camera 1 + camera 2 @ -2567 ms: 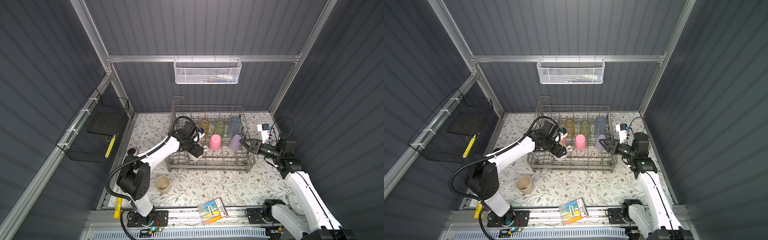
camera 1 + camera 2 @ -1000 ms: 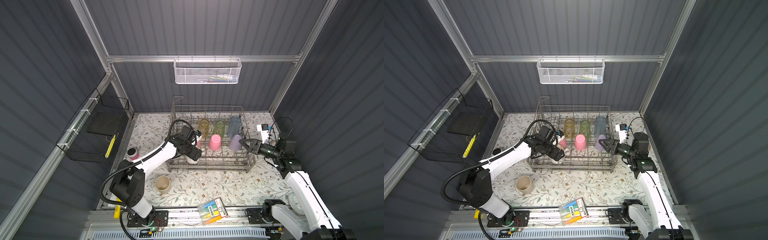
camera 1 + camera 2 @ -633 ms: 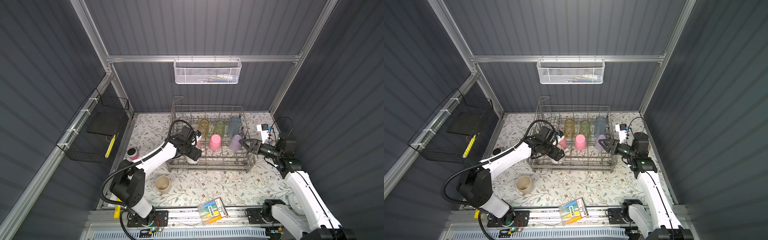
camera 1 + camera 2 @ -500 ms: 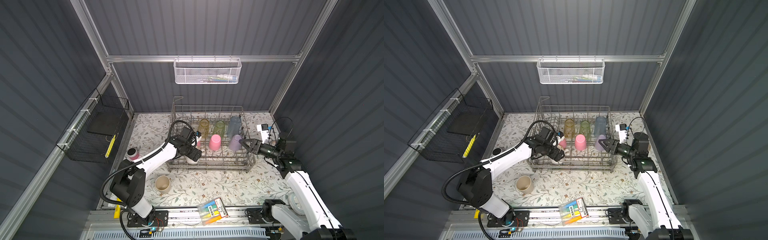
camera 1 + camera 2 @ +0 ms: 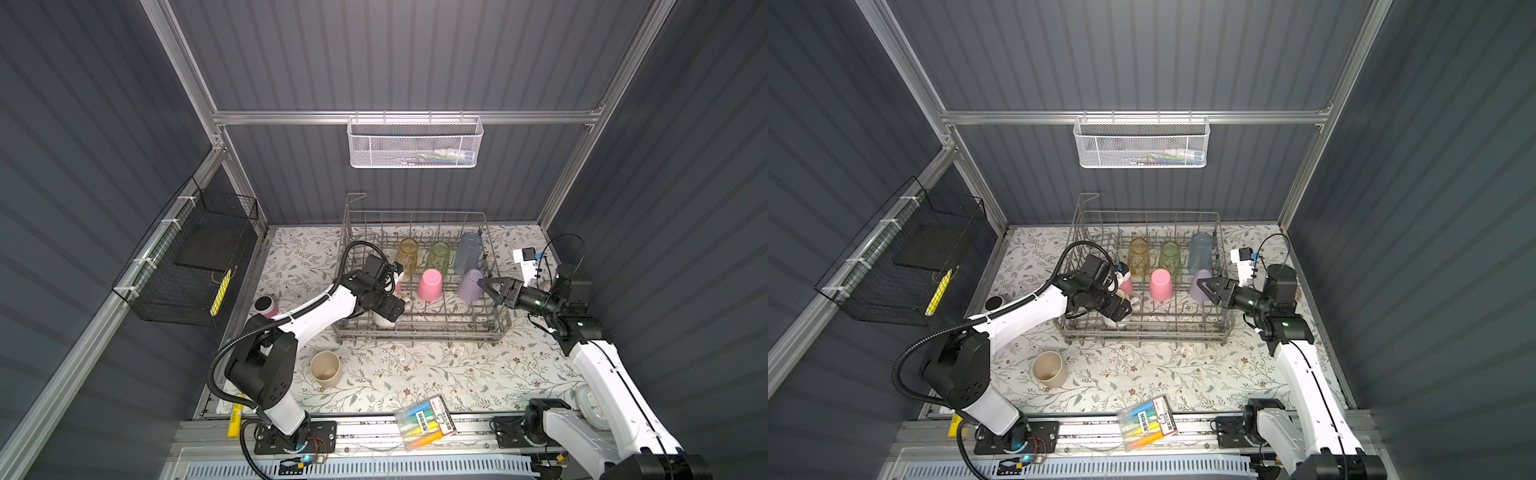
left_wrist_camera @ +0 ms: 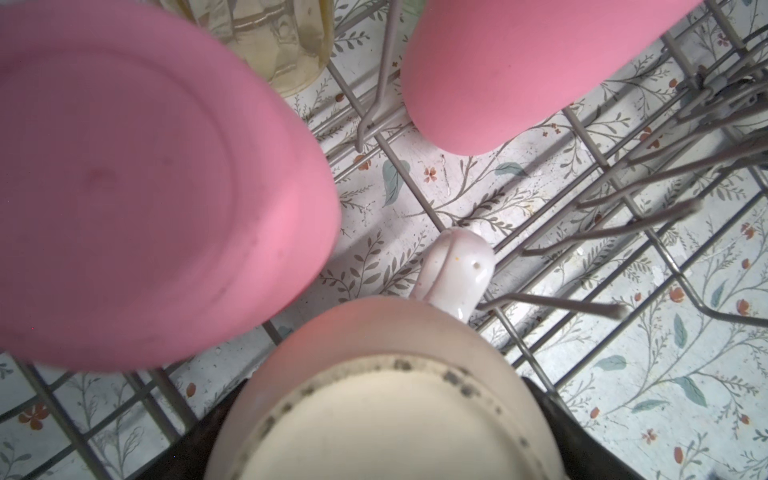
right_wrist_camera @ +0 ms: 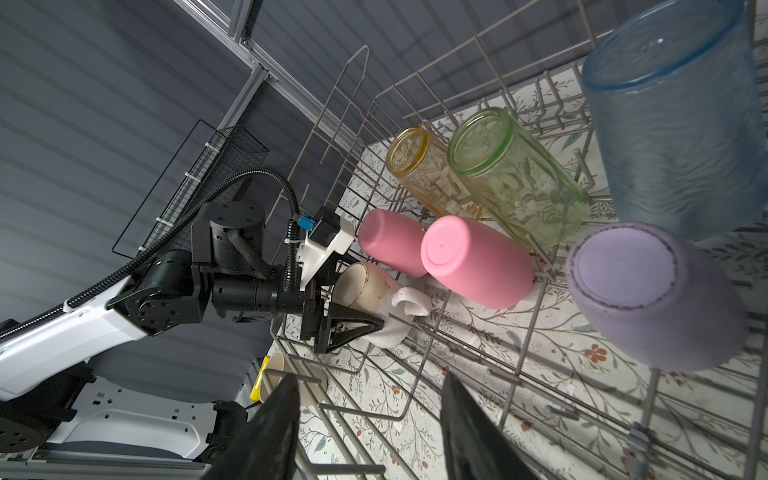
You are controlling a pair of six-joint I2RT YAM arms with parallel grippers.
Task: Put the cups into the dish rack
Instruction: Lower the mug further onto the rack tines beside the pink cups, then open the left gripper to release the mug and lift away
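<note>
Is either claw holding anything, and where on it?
The left gripper clasps the cream mug across its body, handle free; the right gripper holds nothing.

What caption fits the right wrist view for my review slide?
Left claw holds a cream mug tilted in the dish rack beside upturned pink cups, glasses and a lilac cup; right claw open.

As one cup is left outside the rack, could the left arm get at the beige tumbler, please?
Probably not yet: the left tool grips the cream mug inside the dish rack. Once freed, likely yes; the beige tumbler stands alone on open table near its base.
</note>
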